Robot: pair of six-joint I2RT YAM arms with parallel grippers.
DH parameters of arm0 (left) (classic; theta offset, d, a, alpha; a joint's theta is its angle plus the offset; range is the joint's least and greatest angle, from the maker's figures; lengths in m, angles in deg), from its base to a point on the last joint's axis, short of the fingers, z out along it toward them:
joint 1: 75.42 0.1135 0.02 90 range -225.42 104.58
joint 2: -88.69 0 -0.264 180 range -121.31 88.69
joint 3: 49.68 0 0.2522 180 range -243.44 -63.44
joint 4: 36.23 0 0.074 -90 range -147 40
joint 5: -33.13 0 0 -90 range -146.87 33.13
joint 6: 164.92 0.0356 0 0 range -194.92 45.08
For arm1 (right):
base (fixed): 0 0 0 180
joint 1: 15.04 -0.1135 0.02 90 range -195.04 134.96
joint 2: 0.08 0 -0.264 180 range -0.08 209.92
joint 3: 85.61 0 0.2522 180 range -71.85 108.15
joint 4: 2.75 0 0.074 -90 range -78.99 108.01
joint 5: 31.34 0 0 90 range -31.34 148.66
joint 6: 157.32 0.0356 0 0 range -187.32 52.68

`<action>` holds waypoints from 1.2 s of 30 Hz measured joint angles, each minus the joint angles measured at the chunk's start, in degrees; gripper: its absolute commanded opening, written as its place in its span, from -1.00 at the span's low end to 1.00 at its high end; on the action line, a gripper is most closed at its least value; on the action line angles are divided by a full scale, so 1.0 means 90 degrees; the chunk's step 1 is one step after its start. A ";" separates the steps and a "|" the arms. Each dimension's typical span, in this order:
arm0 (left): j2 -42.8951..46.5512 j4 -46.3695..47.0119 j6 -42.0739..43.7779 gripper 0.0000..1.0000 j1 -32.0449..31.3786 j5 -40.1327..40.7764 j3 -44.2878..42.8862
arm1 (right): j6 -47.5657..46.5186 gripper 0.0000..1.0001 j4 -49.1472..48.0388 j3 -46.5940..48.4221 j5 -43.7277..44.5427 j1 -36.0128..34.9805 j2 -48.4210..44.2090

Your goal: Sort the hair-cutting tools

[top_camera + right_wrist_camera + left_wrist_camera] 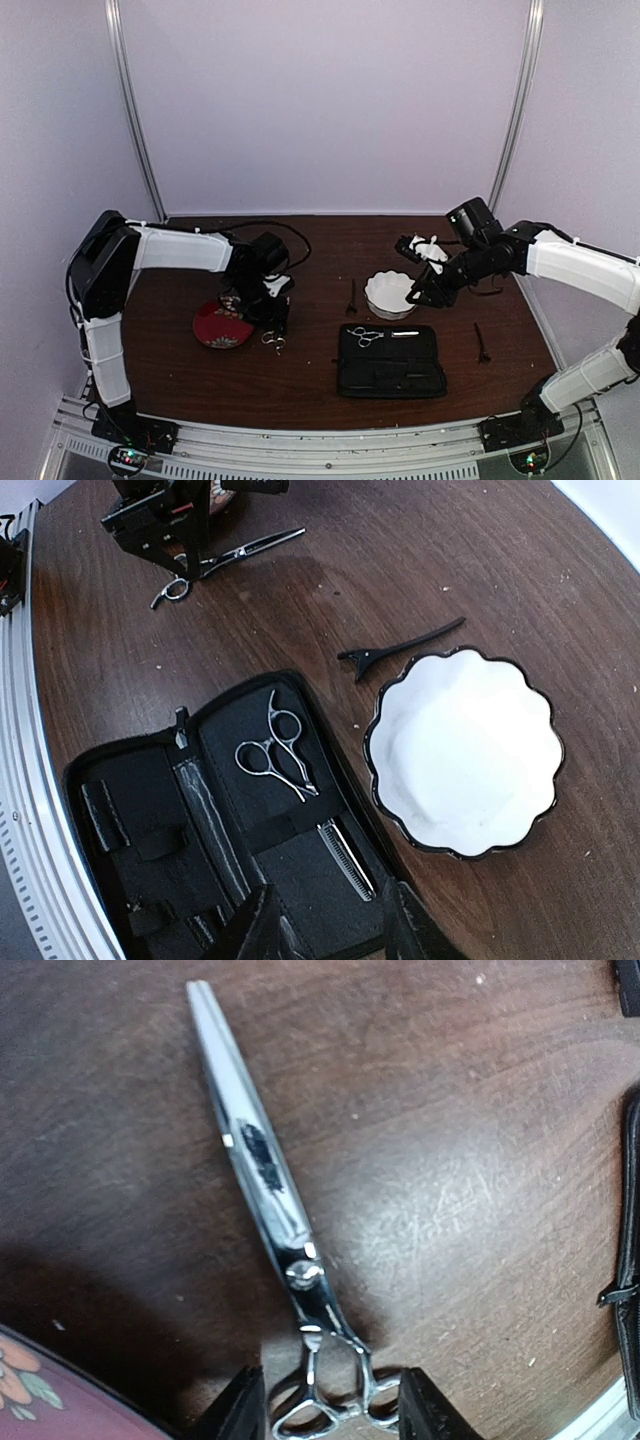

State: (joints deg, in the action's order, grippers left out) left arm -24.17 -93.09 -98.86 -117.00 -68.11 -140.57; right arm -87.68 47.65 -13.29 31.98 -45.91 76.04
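Your left pincer is spread, one finger on each side of the finger rings of a pair of scissors lying flat on the table near the red plate. Your right pincer hangs spread and empty over the open case, which holds the second scissors. One black clip lies just beside the white bowl.

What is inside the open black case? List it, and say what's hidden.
One pair of silver scissors lies in the black case, blades passing under a strap. The dark pockets show nothing else. The right claw covers part of its edge.
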 measured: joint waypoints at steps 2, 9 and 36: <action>-0.0010 0.0010 -0.0007 -0.02 -0.0049 -0.0034 0.0015 | 0.0032 -0.28 -0.0061 0.0061 0.0000 -0.0051 0.0066; -0.0010 0.0063 -0.0143 -0.02 -0.0542 -0.0459 0.0019 | 0.0121 -0.27 -0.0075 0.0095 0.0015 -0.0255 0.0372; 0.2973 0.0158 -0.0772 -0.03 0.0036 0.2220 -0.0153 | 0.0821 -0.52 -0.0430 0.1977 0.1336 -0.3065 0.2817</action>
State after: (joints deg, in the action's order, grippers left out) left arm 2.58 -91.67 -105.81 -116.67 -48.13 -141.94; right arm -80.30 43.78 4.50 44.01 -73.49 101.39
